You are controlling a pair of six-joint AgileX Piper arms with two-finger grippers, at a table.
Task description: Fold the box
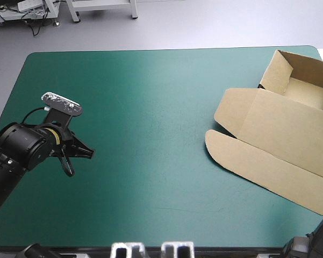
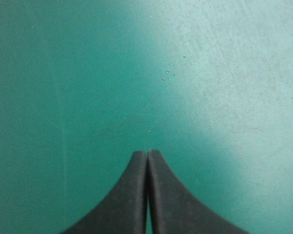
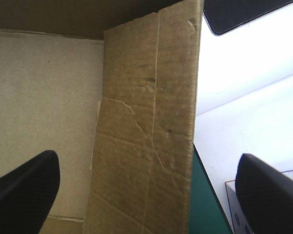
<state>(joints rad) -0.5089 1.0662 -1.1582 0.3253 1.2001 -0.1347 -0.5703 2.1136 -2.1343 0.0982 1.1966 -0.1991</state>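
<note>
The brown box lies at the table's right side as an open tray with raised walls at the far right corner. Its lid and flaps lie flat toward the middle. My left gripper hovers over bare teal-green cover at the table's left, far from the box. In the left wrist view its fingers meet in one point, holding nothing. My right gripper is open, its black fingers wide apart. One brown wall of the box stands between them, and the tray's floor shows beside it.
Bare teal-green cover spans the table's middle and left. Beyond the table's right edge, past the box wall, lies a white surface with a dark flat object on it. Part of the right arm shows at the near right corner.
</note>
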